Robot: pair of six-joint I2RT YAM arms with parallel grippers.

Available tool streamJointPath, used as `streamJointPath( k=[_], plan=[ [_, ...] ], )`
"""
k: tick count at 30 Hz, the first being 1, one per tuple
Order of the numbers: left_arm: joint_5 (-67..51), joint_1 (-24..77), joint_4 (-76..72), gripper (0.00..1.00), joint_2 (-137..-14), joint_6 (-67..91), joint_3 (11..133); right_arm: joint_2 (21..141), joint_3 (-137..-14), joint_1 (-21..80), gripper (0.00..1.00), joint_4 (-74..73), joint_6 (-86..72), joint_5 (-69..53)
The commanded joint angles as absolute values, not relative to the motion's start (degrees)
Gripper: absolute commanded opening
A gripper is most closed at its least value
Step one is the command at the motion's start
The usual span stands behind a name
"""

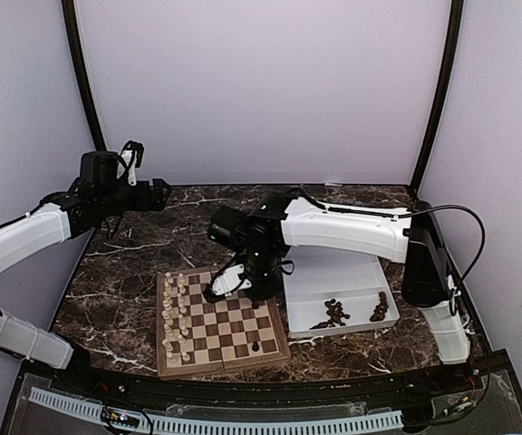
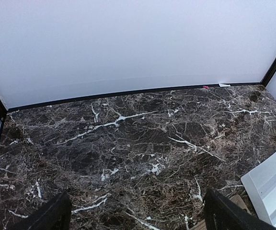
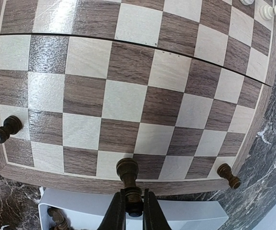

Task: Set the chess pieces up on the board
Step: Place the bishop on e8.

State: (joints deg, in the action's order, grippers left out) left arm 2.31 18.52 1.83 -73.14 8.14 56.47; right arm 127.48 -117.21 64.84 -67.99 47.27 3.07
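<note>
The right gripper pinched a dark chess piece at the right edge of the board. The white tray sat just beside that edge, with more dark pieces heaped inside. Two dark chessmen stood along the same edge, one on either side of the held piece, while cream pieces lined the left. The left gripper, fingers spread wide, hung above the marble bench at far left.

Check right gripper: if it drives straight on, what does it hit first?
The board: the dark piece in the right gripper would likely touch an edge-row square first. Remaining gap unclear.
</note>
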Motion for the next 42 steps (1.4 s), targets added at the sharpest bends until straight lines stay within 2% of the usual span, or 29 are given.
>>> streamJointPath(
  k=[1, 30, 37, 42],
  plan=[
    [1.4, 18.2, 1.3, 0.99, -70.9, 7.9, 55.9, 128.6, -118.3, 65.5, 0.05, -67.7, 46.6, 3.3],
    [0.6, 18.2, 1.5, 0.99, -70.9, 8.0, 56.0, 127.4, -113.8, 66.9, 0.07, -69.0, 47.9, 5.0],
    [0.3, 18.2, 1.5, 0.99, -70.9, 8.2, 56.0, 127.4, -113.6, 67.0, 0.14, -68.1, 47.5, 6.5],
    [0.2, 18.2, 1.4, 0.99, -70.9, 8.3, 56.0, 127.5, -113.4, 67.1, 0.23, -67.9, 47.4, 6.7]
  ],
)
